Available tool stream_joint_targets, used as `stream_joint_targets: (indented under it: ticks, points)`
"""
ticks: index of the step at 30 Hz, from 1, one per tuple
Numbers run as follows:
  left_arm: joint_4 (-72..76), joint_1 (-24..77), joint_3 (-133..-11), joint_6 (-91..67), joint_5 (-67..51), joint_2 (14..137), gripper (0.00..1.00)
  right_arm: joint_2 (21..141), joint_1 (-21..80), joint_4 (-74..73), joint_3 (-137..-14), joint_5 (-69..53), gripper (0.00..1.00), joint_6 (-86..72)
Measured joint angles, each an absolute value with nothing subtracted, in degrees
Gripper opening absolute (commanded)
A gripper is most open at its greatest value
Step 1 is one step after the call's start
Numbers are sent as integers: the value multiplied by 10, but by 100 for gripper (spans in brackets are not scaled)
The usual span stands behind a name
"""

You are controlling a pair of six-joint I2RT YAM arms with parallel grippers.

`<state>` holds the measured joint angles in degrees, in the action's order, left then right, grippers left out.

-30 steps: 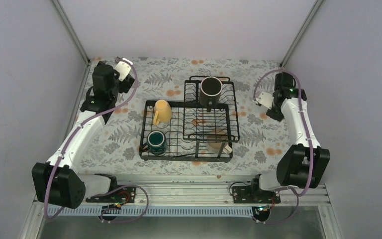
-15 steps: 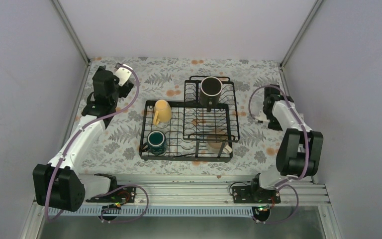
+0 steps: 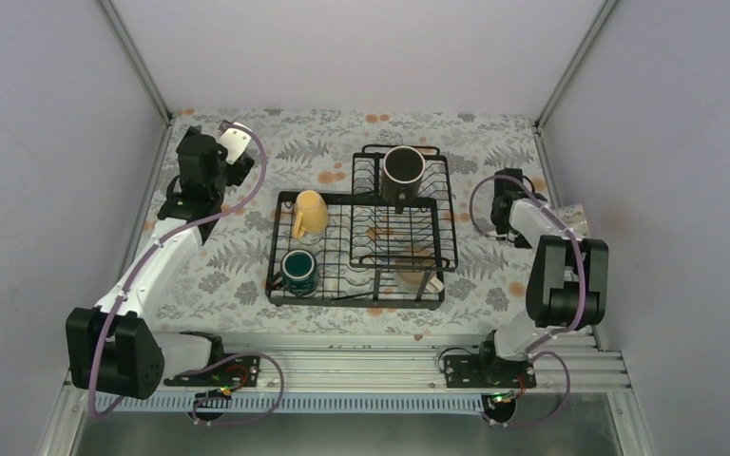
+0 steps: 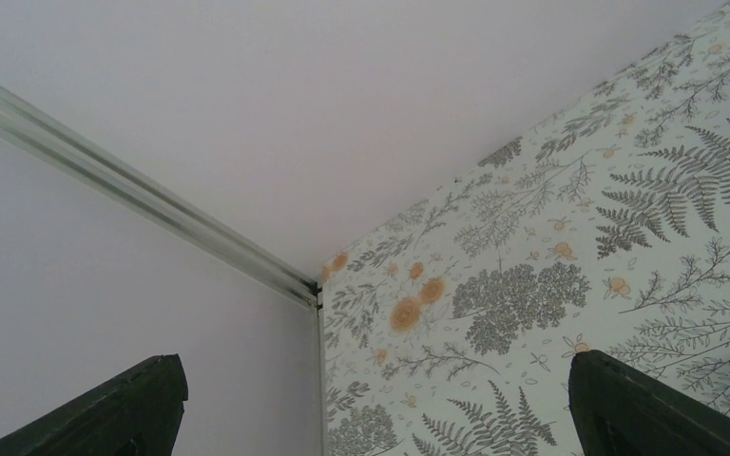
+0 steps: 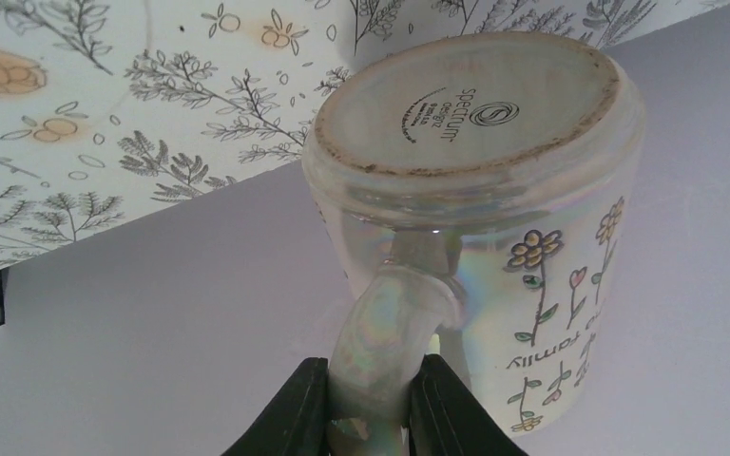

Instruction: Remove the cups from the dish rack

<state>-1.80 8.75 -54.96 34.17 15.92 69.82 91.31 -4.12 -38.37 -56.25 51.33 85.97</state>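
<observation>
My right gripper [image 5: 369, 380] pinches a pearly cream-white mug [image 5: 475, 123] with painted flowers by its handle, base turned toward the wrist camera. The black wire dish rack [image 3: 390, 228] sits well to that gripper's left. In it I see a black mug [image 3: 404, 169] mouth-up in the raised basket and a pale yellow mug [image 3: 311, 213] upside down. A teal-green mug [image 3: 298, 270] stands mouth-down, and a fifth mug [image 3: 415, 274], at the corner nearer the gripper, is hard to make out.

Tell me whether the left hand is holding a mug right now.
No, the left hand is wide open, with only the wall and the fern-patterned table showing between its fingers.
</observation>
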Motion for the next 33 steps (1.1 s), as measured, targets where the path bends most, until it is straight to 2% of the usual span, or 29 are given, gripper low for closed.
stream_joint_targets:
  ticks: [13, 17, 18, 20, 23, 33]
  points:
    - [-18, 87, -550, 341, 156, 708, 100, 1005, 26, -364, -547, 634, 5, 785]
    - [-18, 87, -550, 341, 155, 710, 100, 1035, 37, -399, -569, 650, 10, 751]
    - [-18, 87, -549, 341, 155, 710, 100, 1039, 38, -405, -572, 652, 12, 746]
    - [-16, 87, -549, 341, 154, 710, 100, 1041, 42, -412, -576, 653, 23, 738]
    - [-11, 87, -547, 341, 154, 710, 100, 1044, 45, -418, -581, 647, 33, 728]
    - [-5, 84, -545, 340, 144, 731, 100, 1063, 71, -445, -597, 591, 50, 677]
